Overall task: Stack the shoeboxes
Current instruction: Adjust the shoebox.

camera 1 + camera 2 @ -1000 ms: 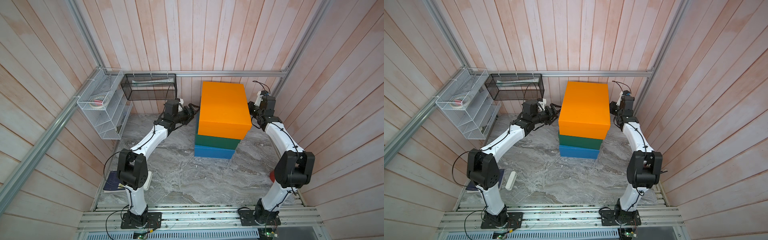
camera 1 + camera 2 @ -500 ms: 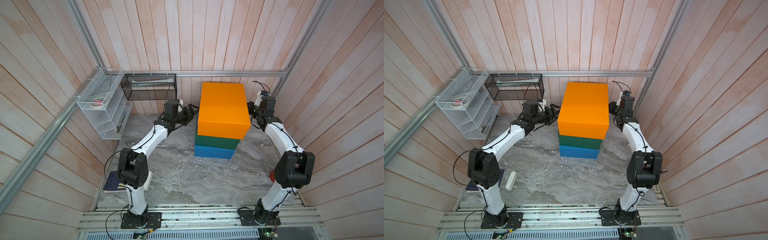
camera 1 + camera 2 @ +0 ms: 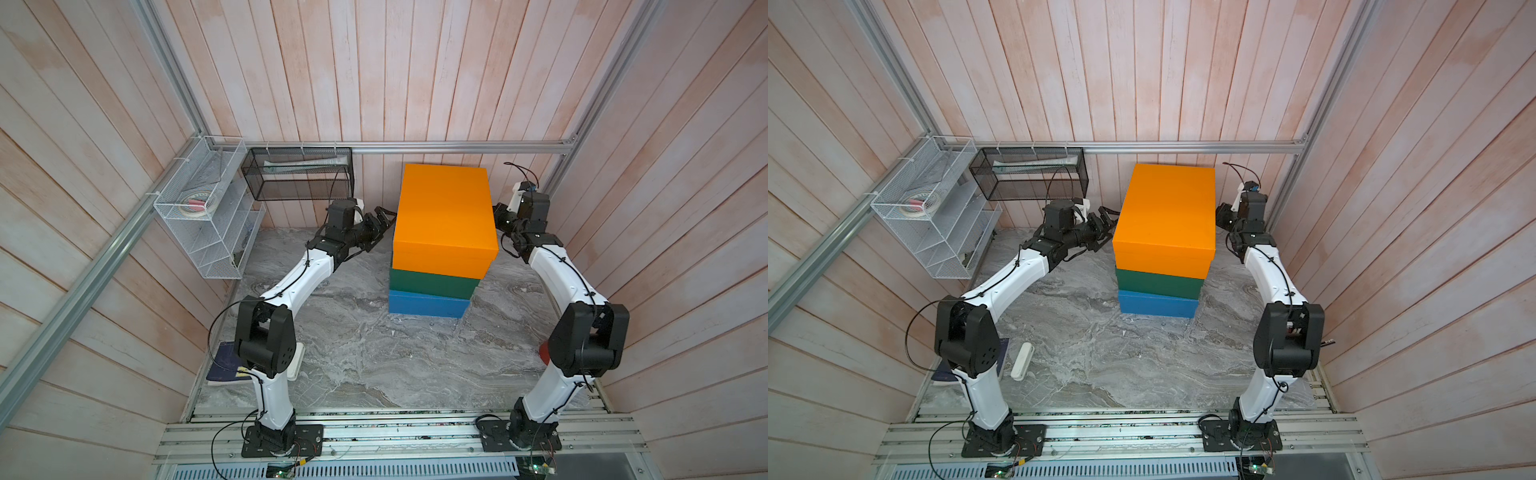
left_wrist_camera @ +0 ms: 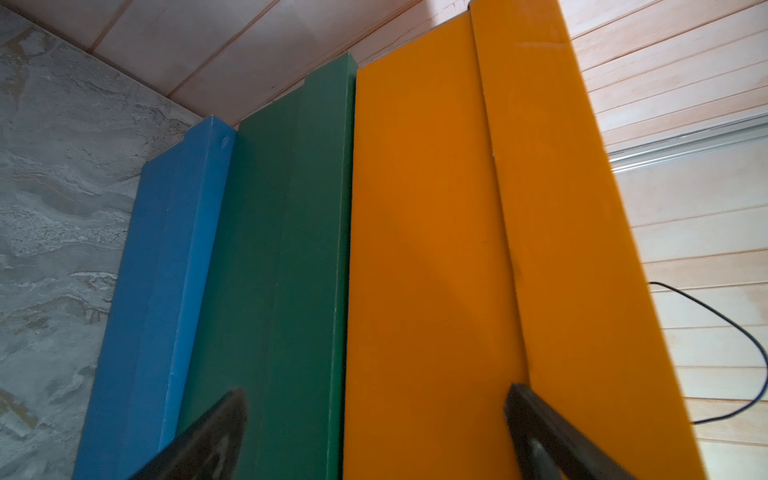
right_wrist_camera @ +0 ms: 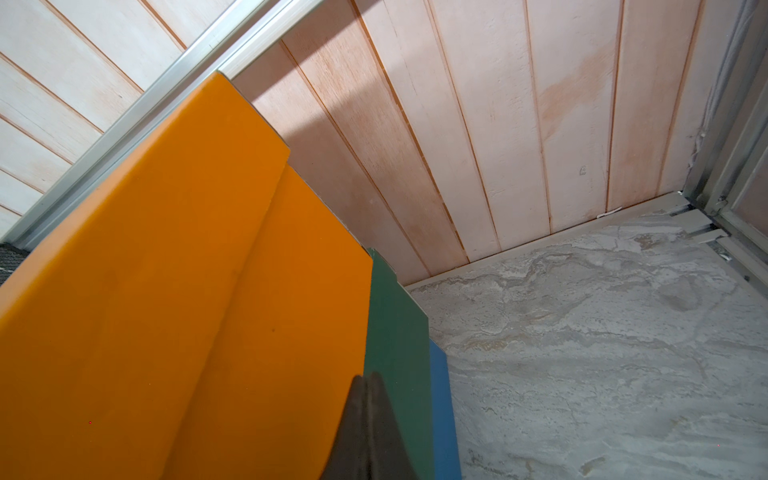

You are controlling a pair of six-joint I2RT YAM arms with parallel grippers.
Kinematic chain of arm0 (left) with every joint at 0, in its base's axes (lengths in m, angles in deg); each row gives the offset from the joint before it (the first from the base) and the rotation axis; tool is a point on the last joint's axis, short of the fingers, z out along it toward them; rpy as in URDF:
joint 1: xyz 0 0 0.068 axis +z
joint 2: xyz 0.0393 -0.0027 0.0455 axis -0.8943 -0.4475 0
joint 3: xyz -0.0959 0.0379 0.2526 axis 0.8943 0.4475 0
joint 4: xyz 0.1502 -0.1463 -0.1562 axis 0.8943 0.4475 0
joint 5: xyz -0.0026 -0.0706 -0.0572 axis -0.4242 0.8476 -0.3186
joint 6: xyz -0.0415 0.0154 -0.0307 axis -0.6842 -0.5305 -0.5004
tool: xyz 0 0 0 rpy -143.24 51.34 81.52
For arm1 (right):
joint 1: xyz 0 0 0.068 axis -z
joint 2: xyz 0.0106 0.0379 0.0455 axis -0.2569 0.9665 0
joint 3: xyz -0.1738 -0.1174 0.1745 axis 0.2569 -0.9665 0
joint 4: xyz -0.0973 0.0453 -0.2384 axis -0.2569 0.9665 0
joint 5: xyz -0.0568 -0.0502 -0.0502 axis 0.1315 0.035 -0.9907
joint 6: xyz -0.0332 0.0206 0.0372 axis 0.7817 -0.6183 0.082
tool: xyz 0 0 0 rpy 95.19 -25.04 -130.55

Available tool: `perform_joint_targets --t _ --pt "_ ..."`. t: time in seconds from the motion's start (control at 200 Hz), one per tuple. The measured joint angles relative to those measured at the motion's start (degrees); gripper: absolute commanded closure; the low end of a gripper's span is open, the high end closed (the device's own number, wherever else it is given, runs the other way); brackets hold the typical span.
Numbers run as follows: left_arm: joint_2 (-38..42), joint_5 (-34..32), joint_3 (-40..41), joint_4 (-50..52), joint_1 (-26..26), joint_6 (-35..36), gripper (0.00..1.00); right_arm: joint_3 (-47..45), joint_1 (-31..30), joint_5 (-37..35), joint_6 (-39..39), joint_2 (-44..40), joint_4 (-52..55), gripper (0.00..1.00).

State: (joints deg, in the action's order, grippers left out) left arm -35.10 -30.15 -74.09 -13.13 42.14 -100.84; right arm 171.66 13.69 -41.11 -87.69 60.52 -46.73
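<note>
The three shoeboxes stand in one stack near the back wall: the orange shoebox (image 3: 444, 216) on top, the dark green shoebox (image 3: 432, 284) under it, the blue shoebox (image 3: 428, 305) on the floor. The orange one sits slightly askew. My left gripper (image 3: 384, 220) is at the stack's left side, open. In the left wrist view it (image 4: 376, 390) spans the orange (image 4: 428, 249) and green (image 4: 286, 249) side walls and holds nothing. My right gripper (image 3: 498, 218) is at the right side, shut and empty. In the right wrist view its tips (image 5: 368, 376) point at the orange-green seam.
A black mesh basket (image 3: 299, 174) hangs on the back wall left of the stack. A white wire rack (image 3: 208, 216) hangs on the left wall. A dark blue book (image 3: 226, 361) and a white bar (image 3: 1022, 360) lie by the left arm's base.
My left gripper's jaws have spread from partly closed to wide open beside the stack. The right arm and the lower two boxes have hardly moved; the orange one has shifted slightly left.
</note>
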Motion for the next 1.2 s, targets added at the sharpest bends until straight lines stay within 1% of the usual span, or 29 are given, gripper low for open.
perform_joint_targets --t 0.285,0.55,0.79,1.005,1.2 --pt "2.1 -0.4 2.7 0.3 1.2 0.6 0.0 0.0 0.0 0.0 0.0 0.0 0.4 1.0" --pt "3.1 -1.6 3.0 0.7 4.5 2.2 0.0 -1.9 1.4 -0.1 0.0 -2.2 0.6 1.0" --pt "6.4 -3.3 3.8 2.0 5.7 4.1 0.0 -3.8 2.1 -3.9 0.7 -5.0 1.2 1.0" --pt "10.3 -5.5 6.0 3.9 6.6 6.6 0.0 -8.6 2.1 -7.7 2.2 -9.3 1.8 1.0" --pt "12.5 -6.0 8.2 5.0 7.4 7.7 0.0 -11.9 2.1 -9.5 3.2 -13.3 2.1 1.0"
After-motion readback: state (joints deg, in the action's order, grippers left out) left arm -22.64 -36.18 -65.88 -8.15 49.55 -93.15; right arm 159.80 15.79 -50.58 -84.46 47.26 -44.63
